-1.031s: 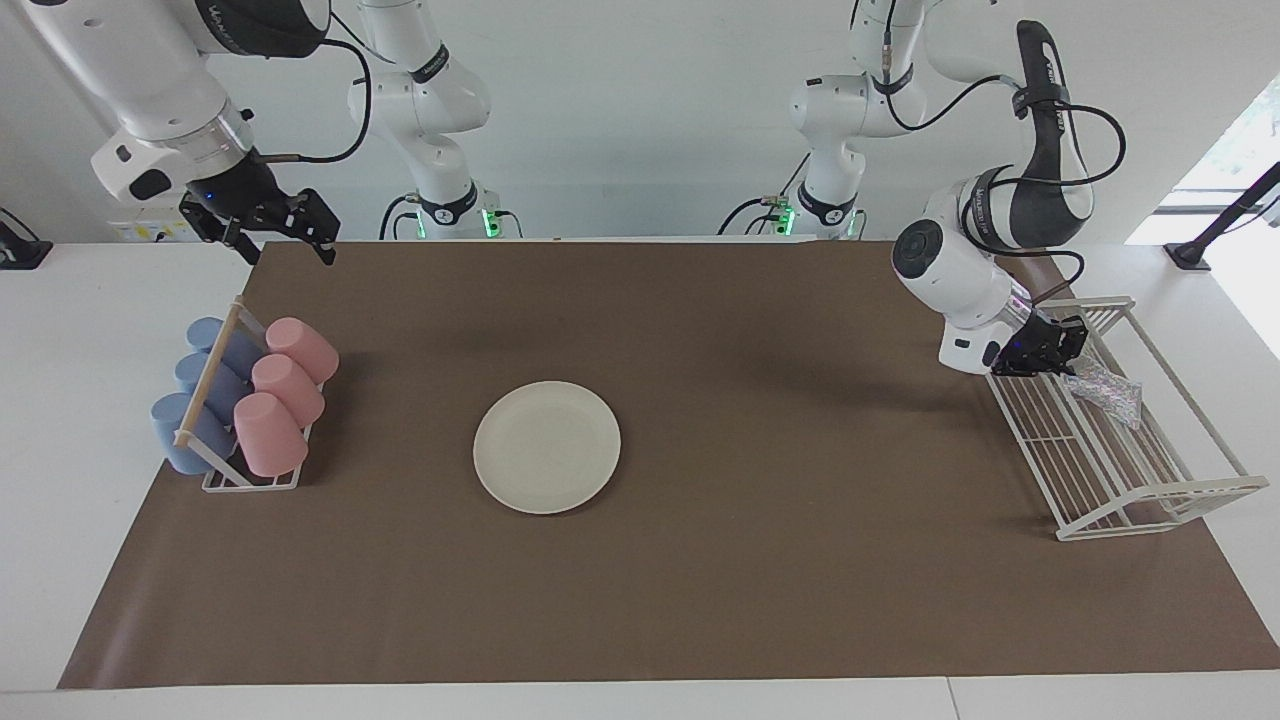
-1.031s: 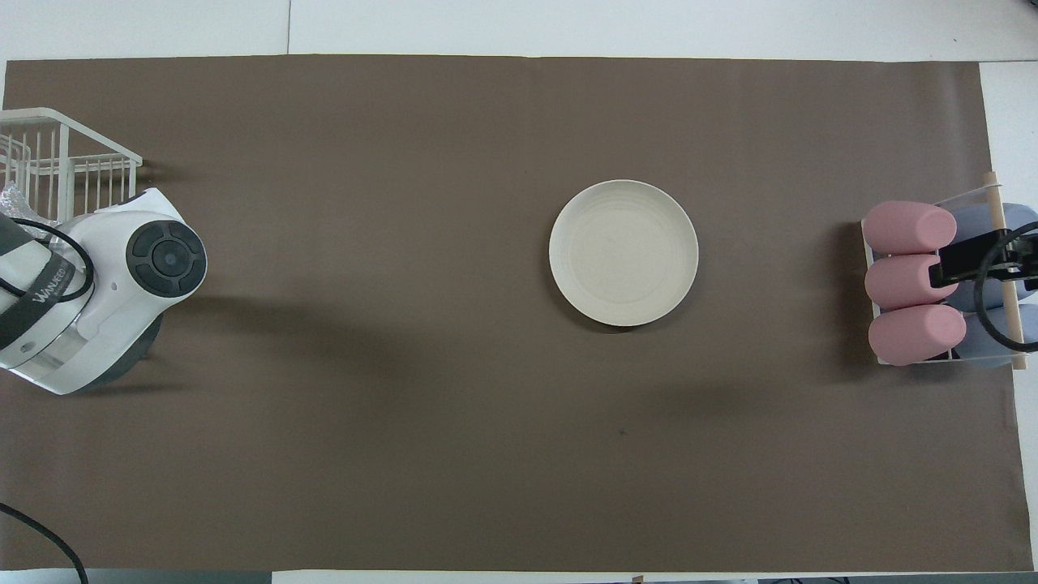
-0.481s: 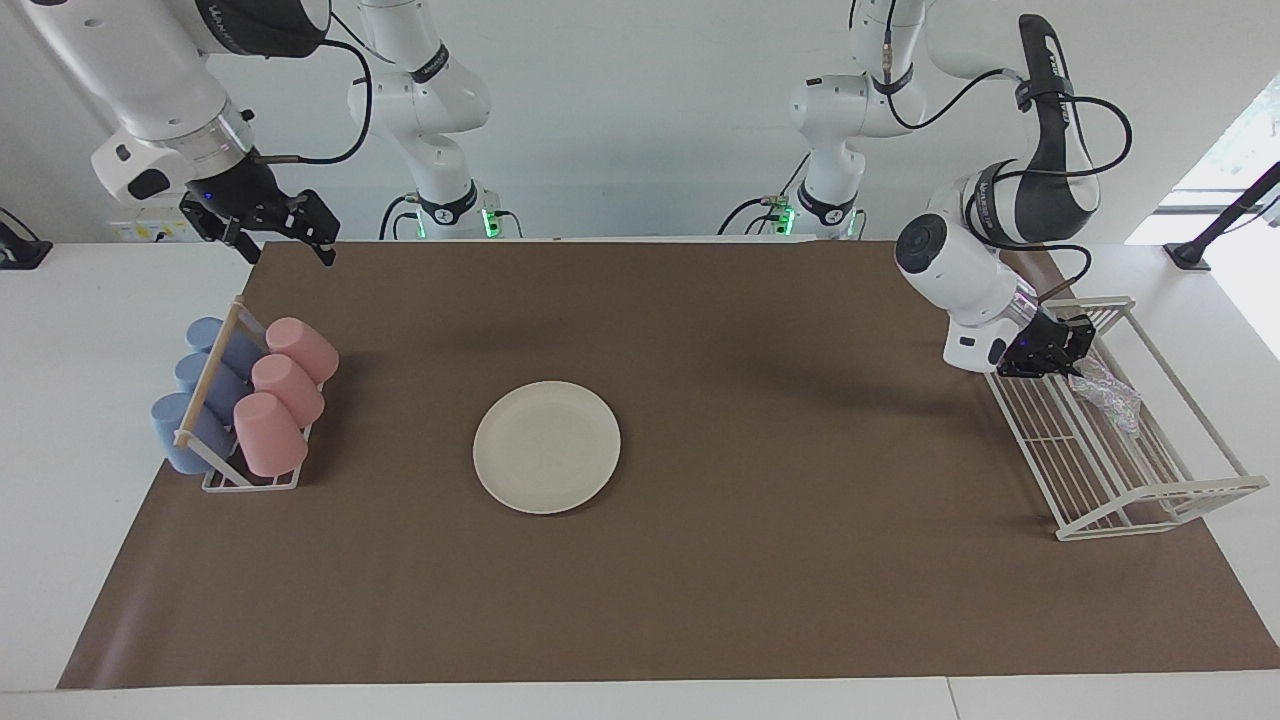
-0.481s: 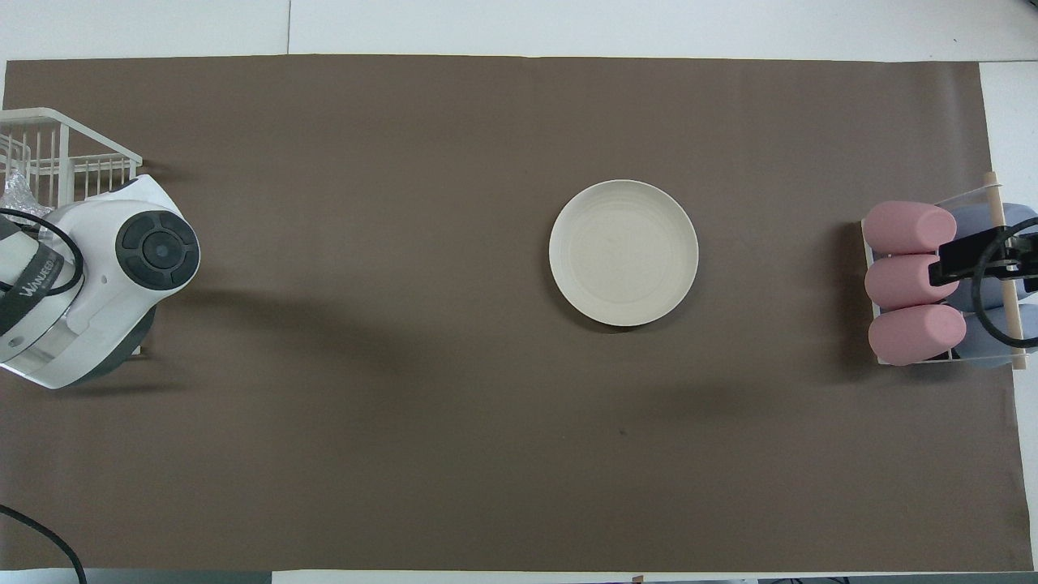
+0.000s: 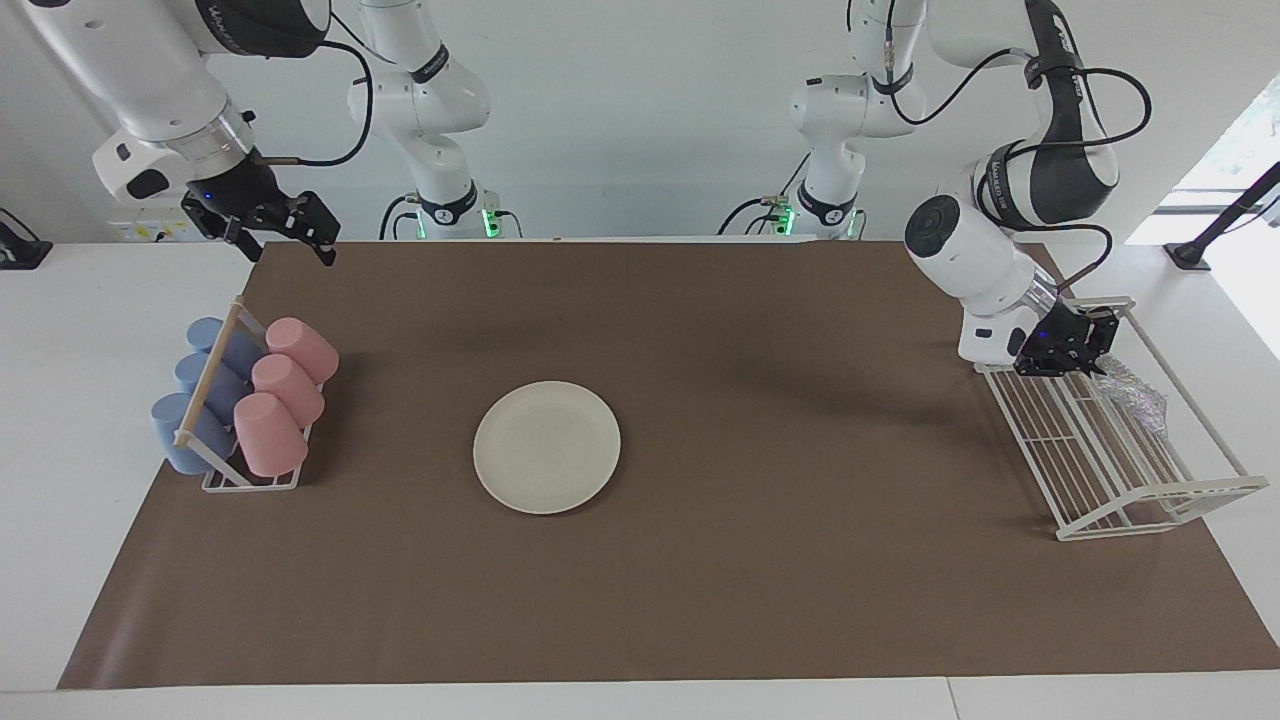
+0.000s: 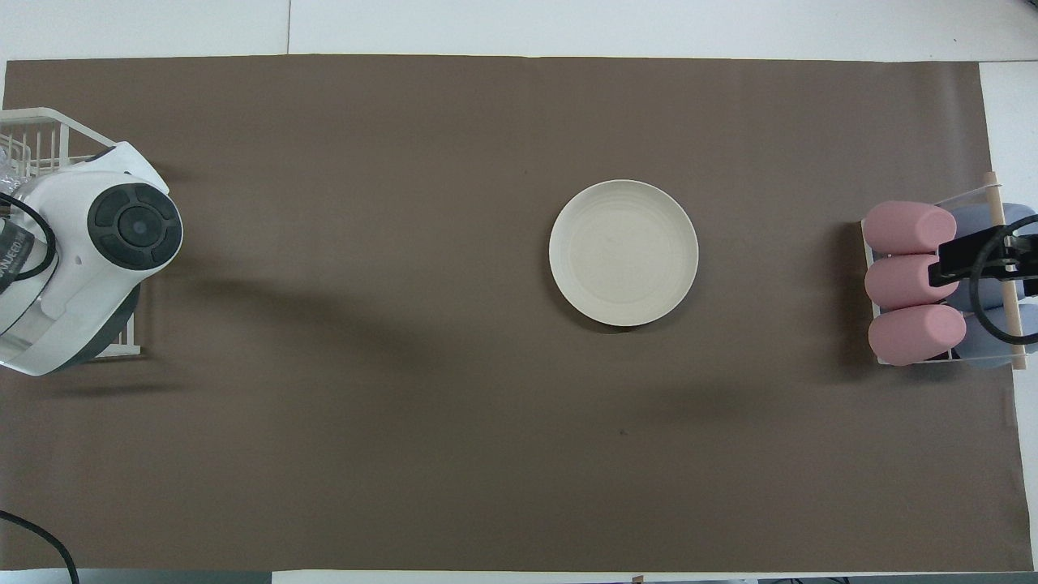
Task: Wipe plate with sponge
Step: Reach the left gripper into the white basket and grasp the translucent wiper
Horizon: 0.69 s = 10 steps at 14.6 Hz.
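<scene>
The cream-white plate point(image 5: 546, 447) point(image 6: 624, 252) lies flat on the brown mat near the middle of the table. The silvery sponge point(image 5: 1135, 392) hangs above the white wire rack point(image 5: 1160, 503) at the left arm's end. My left gripper point(image 5: 1068, 348) is shut on the sponge's end nearer to the robots, just above the rack's bars. In the overhead view the left arm hides this gripper, and only a sliver of the sponge point(image 6: 5, 165) shows. My right gripper point(image 5: 285, 240) point(image 6: 969, 259) waits open and empty, raised above the cup holder.
A holder with pink cups point(image 5: 283, 392) point(image 6: 908, 280) and blue cups point(image 5: 195, 400) lying on their sides stands at the right arm's end. The brown mat point(image 5: 700, 600) covers most of the table.
The left gripper has shifted along the rack toward the table's end, and the sponge has moved with it. The right arm has not moved.
</scene>
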Motion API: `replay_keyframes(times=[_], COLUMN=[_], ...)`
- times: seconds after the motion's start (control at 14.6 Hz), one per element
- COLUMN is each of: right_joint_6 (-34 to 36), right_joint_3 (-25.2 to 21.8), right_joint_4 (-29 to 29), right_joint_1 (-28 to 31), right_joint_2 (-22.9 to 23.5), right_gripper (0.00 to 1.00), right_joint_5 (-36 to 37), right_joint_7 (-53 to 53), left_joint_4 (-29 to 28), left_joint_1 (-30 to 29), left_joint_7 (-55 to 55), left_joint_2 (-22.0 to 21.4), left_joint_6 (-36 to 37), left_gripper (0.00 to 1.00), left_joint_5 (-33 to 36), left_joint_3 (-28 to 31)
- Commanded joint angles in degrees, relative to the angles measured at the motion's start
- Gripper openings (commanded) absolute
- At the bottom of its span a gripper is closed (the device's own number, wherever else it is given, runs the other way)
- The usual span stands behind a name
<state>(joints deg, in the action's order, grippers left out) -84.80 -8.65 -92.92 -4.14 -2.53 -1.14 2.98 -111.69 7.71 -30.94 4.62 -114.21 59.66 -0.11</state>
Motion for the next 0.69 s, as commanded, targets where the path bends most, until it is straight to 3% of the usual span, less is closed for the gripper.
replay_keyframes(times=[0.0,0.62], right_joint_6=[1.30,3.04], right_joint_3=[0.21,0.38], right_joint_4=[0.99,-0.32], right_joint_1=[0.19,-0.07], right_joint_2=[0.33,-0.46], right_gripper=[1.00,1.00], right_joint_5=[-0.27,-2.11], right_joint_7=[1.68,26.07], left_joint_4=[6.55,21.23], left_joint_1=[1.78,3.19], left_joint_7=[5.52,7.82], left_joint_2=[0.04,-0.23], left_joint_6=[4.77,17.34], left_gripper=[0.00,0.00], left_joint_5=[-7.43,-39.67], left_joint_3=[0.29,-0.07])
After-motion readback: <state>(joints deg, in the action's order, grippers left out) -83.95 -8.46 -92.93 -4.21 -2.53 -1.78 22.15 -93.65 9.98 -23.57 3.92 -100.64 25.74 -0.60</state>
